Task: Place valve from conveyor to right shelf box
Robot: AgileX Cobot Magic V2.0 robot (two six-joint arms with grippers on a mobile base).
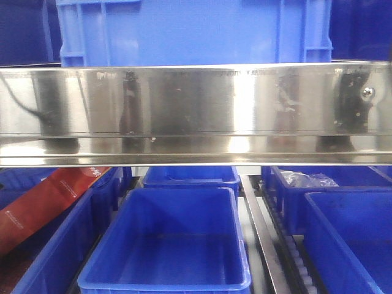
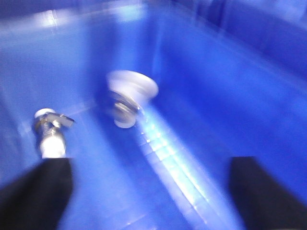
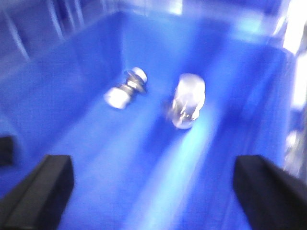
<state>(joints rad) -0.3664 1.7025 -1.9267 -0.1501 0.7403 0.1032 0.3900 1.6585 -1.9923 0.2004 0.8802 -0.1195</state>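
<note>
Both the left gripper (image 2: 148,191) and right gripper (image 3: 153,191) are wide open and empty, with two valves (image 3: 125,88) already lying in the blue box (image 3: 86,96).

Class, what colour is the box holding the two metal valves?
Blue box; clearest in the right wrist view.

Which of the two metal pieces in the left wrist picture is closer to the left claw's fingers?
The smaller valve at the left, with its short lever handle, lies just above the claw's left finger. The wider round-flanged piece lies farther up the blue box floor.
</note>
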